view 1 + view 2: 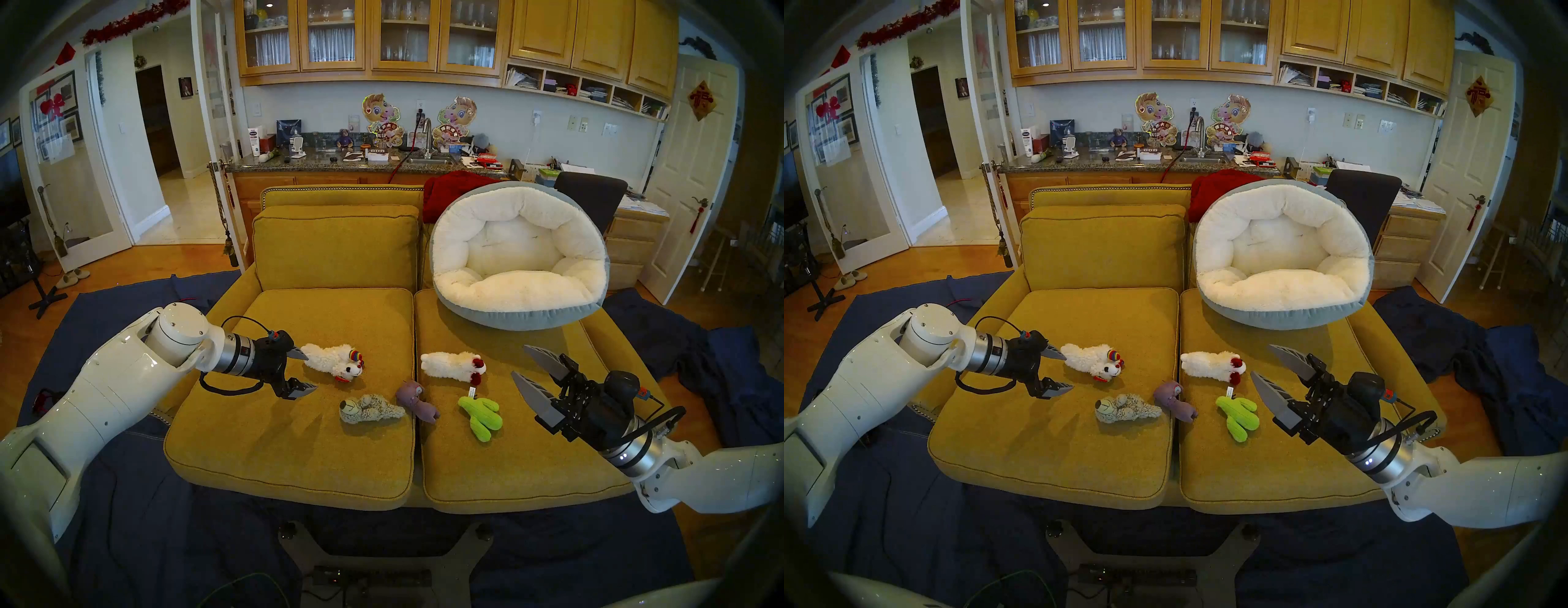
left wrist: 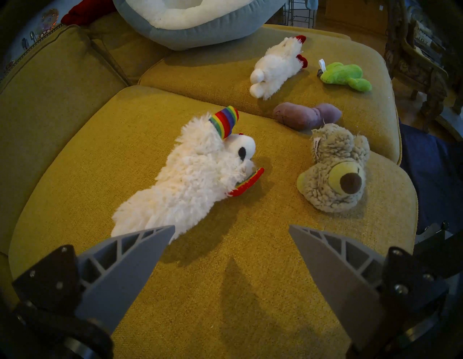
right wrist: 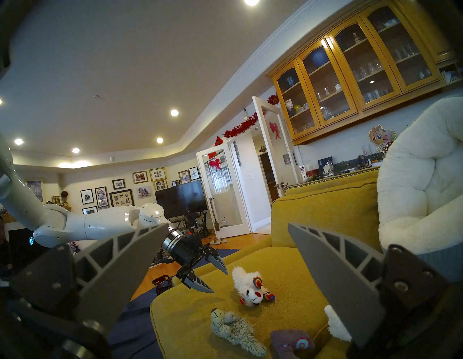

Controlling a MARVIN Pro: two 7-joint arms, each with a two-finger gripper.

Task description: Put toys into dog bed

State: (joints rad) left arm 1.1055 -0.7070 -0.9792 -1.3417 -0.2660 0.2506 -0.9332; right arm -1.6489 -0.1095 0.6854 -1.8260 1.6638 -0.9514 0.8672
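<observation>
The fluffy white plush lamb with rainbow-striped ears (image 1: 335,361) lies on its side on the left seat cushion of the mustard-yellow fabric sofa (image 1: 297,458), its rump just beside the upper finger of the left gripper (image 1: 304,369), whose fingers stand spread wide with nothing between them. Next to it rest the shaggy beige plush animal (image 1: 370,408) and the small purple plush animal (image 1: 416,400), which sits across the seam between cushions. On the right cushion lie the white plush lamb with dark-red ears (image 1: 452,365) and the lime-green plush cactus (image 1: 481,414); its small white tag carries print too tiny to read. The right gripper (image 1: 526,373) hangs beside them, fingers wide apart and empty. The big round dog bed, fluffy white inside and grey-blue outside (image 1: 519,316), leans against the sofa back, seemingly tilted. Bare cushion runs along the front edge.
</observation>
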